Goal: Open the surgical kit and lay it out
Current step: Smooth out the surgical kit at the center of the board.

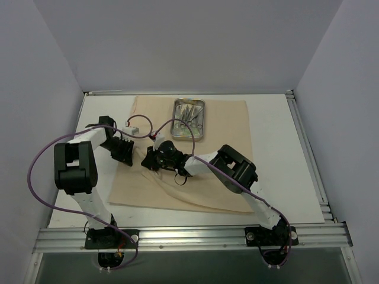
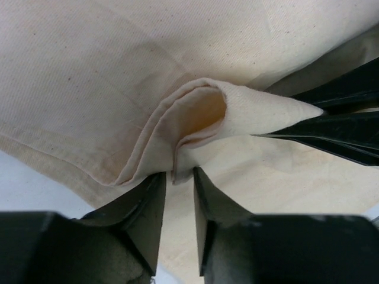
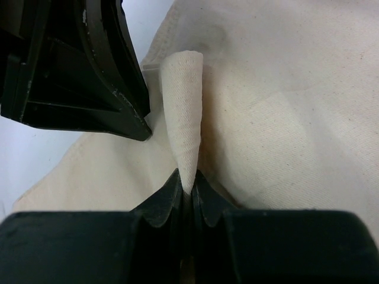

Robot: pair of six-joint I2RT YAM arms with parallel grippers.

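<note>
The beige cloth wrap lies spread flat on the table. The steel tray sits on its far part with metal instruments inside; packets cannot be made out. My right gripper is shut on a raised, pinched fold of the cloth near the wrap's left side. My left gripper is open with a narrow gap, its fingertips on either side of the edge of the same fold. In the top view it sits just left of the right gripper.
The right gripper's black fingers show at the right of the left wrist view. The left gripper's body fills the upper left of the right wrist view. White table shows to the right of the cloth. Grey walls enclose the sides and back.
</note>
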